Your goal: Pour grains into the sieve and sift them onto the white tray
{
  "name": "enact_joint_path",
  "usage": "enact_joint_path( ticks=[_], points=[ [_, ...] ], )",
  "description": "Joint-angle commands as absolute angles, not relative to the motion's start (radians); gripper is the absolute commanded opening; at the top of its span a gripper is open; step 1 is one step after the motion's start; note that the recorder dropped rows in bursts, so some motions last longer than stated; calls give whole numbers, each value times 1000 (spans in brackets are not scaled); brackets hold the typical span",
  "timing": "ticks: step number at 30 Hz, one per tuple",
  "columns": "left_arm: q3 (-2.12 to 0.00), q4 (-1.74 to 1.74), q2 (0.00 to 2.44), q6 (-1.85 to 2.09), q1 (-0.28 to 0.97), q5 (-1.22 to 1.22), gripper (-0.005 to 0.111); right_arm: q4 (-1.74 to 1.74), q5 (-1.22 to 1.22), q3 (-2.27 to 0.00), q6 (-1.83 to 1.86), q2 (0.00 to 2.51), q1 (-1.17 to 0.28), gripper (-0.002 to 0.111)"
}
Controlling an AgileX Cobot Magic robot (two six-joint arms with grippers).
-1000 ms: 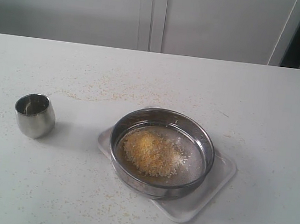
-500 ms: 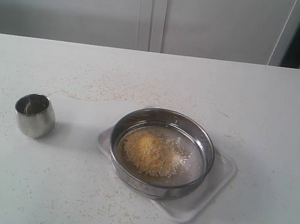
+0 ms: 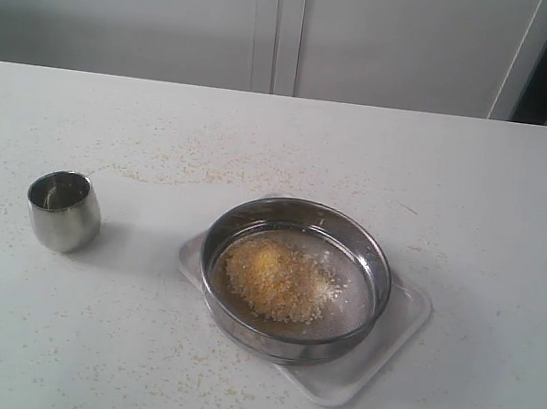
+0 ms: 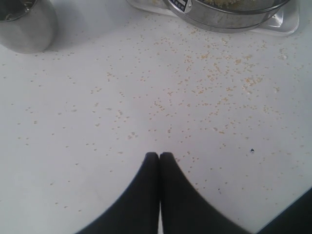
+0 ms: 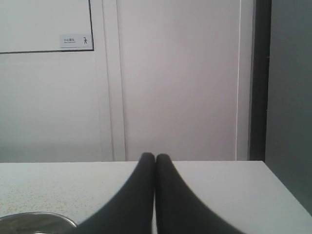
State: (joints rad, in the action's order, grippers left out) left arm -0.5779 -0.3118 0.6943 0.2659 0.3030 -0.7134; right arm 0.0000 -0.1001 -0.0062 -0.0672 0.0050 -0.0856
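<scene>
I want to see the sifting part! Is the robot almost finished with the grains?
Pouring looks done: the grains lie heaped in the sieve, which sits on the white tray, and the steel cup stands upright apart. Nothing is in hand: the left end effector and right end effector are both shut and empty. Whether any sifting has happened cannot be told.

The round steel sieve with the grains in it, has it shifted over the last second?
No. The round steel sieve sits on the same spot of the white rectangular tray.

Nothing has moved since the earlier pictures: the sieve (image 3: 294, 278), its grains (image 3: 276, 279) and the steel cup (image 3: 63, 209) lie exactly as before.
</scene>
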Motion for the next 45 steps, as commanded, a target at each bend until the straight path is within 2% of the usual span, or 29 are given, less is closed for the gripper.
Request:
enact_joint_path(
  ticks=[1, 10, 23, 45],
  points=[
    [-583, -326, 687, 266, 307, -727, 0, 0, -67, -65, -41, 0, -79, 0],
    [-583, -326, 687, 266, 307, -727, 0, 0, 67, -222, -28, 80, -79, 0],
    [-583, -326, 687, 266, 307, -727, 0, 0, 345, -436, -28, 390, -79, 0],
    [-583, -326, 687, 266, 307, -727, 0, 0, 344, -444, -34, 467, -79, 0]
  ],
)
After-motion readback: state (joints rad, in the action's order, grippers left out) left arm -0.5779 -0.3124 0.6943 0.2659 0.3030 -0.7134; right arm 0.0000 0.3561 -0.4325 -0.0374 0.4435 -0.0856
